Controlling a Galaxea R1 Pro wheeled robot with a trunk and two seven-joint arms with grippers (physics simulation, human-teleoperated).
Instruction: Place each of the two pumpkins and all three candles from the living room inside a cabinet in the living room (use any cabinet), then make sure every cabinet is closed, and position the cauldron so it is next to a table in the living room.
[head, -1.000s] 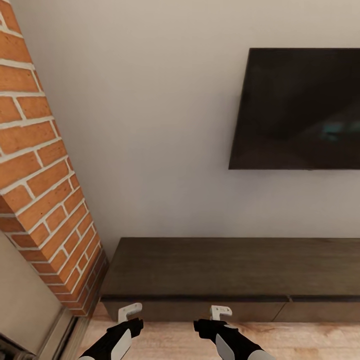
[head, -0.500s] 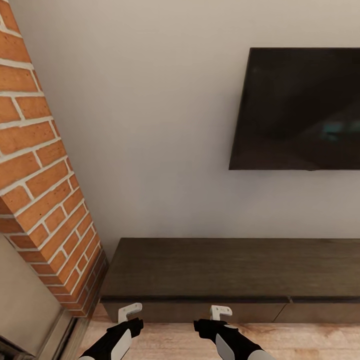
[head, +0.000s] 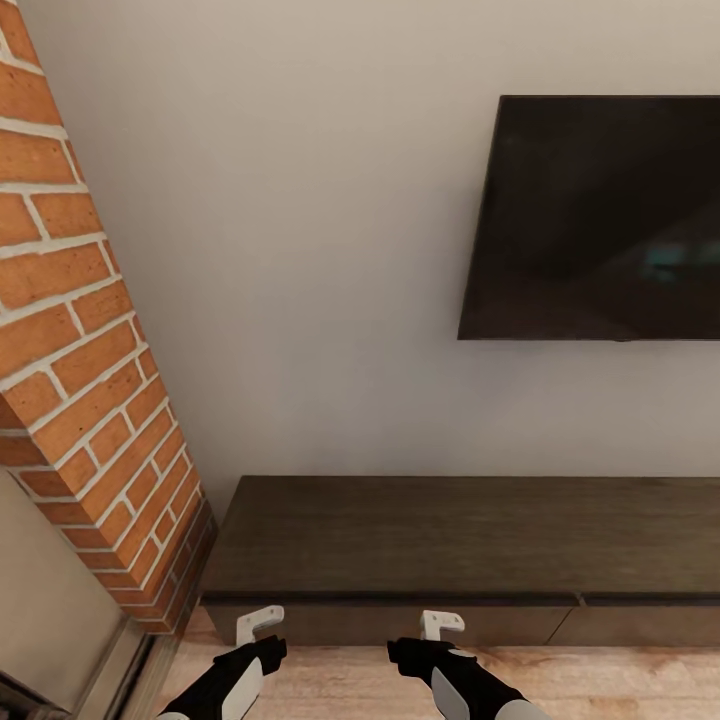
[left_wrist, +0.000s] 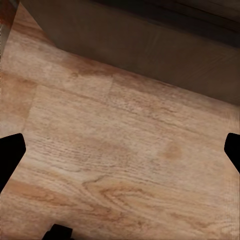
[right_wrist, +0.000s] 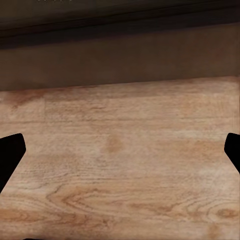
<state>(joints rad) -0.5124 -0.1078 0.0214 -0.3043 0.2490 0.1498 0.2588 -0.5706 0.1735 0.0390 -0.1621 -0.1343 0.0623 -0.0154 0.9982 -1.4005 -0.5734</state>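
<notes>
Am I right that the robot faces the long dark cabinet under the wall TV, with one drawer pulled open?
Not quite. The cabinet does sit under the TV, but the head view shows its drawer fronts flush and shut, none pulled open.

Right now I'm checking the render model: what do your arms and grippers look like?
Both forearms are glossy black with a white panel along each. The left gripper and the right gripper are black, with small, white, angular bracket shapes. In the wrist views, the fingers show as plain black shapes. No cables or markings visible.
</notes>
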